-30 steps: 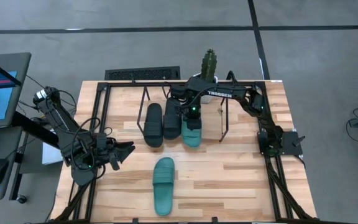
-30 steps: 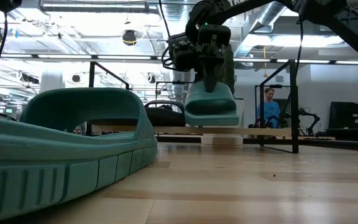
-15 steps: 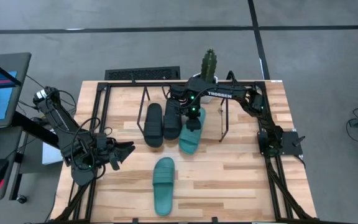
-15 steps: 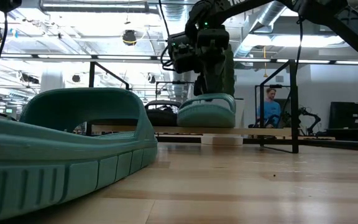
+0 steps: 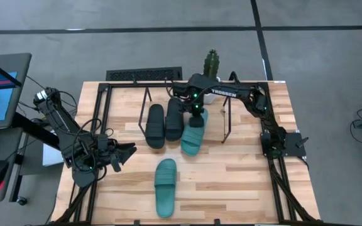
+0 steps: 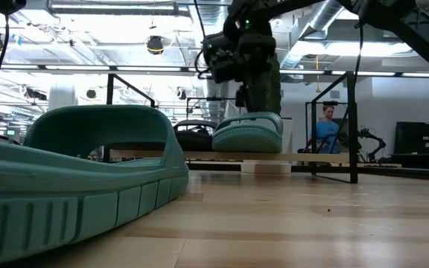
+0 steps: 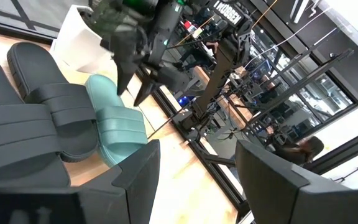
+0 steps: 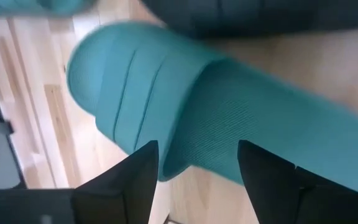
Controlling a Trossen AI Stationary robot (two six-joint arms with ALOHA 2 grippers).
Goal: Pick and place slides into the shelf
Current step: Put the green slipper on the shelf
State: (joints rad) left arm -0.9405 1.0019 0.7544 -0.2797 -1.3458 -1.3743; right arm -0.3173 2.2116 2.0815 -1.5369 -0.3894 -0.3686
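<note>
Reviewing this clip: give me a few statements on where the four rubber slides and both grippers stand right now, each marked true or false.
1. Two matte black rubber slides lie side by side within the thin black rod shelf. True.
2. The right gripper is shut on the teal green slide at the shelf. False: its fingers are open above that slide, which lies flat beside the black pair.
3. The second teal green slide lies on the wooden table in front of the shelf. True.
4. The left gripper holds a slide. False: it is open and empty, off to the left side of the table.
</note>
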